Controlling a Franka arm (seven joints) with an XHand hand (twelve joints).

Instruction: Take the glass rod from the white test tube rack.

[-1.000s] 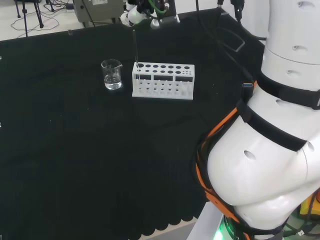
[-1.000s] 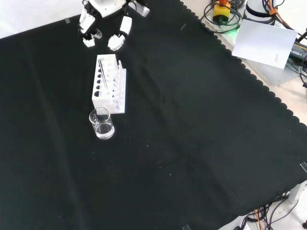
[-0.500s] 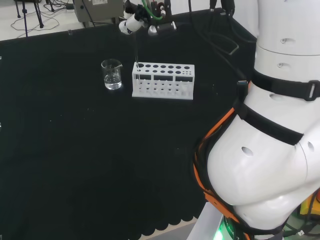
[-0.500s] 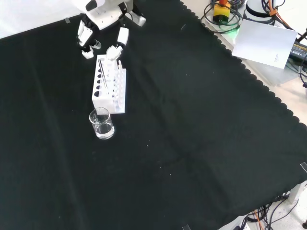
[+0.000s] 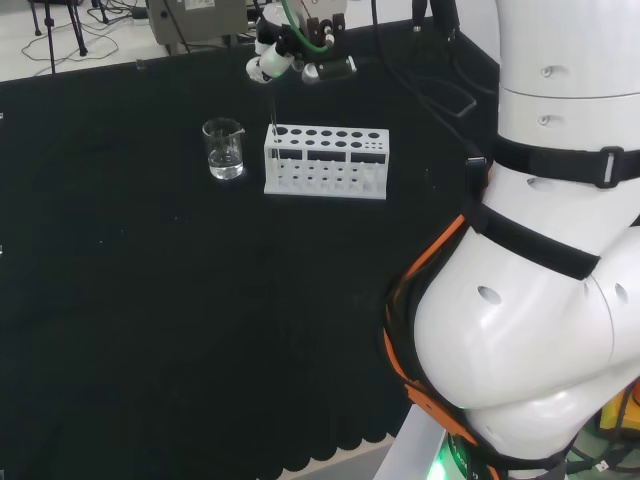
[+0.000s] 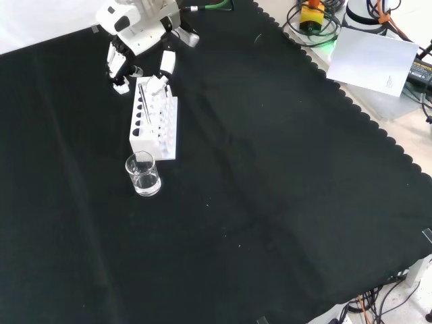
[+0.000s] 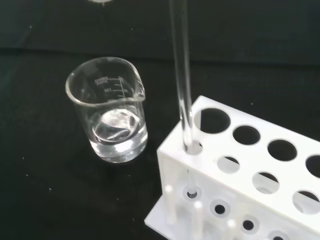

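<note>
Take the white test tube rack (image 6: pixel 154 121) as your landmark on the black-clothed surface (image 6: pixel 270 202). The glass rod (image 7: pixel 182 85) stands nearly upright in the rack's end hole, the corner nearest the beaker (image 7: pixel 111 111); your wrist view shows its lower tip seated in the small socket of the lower tier, which is what keeps it from leaning over. Because the rod rises well above the rack's top plate, its upper length is the free part to grasp, and your hand (image 6: pixel 138 32) hovers above the end of the rack that lies higher in the front view, with its fingers (image 6: pixel 165 64) spread and pointing down towards the rack. In the head view the fingers appear just above the rod's top, yet whether any of them touches the rod cannot be told; they have hold of nothing that the views show. The beaker, holding a little clear liquid, stands just beside the rack's rod end, apart from it, so a straight upward lift looks the safest way out. Graduation marks and small print show on the beaker wall, too small to read.
</note>
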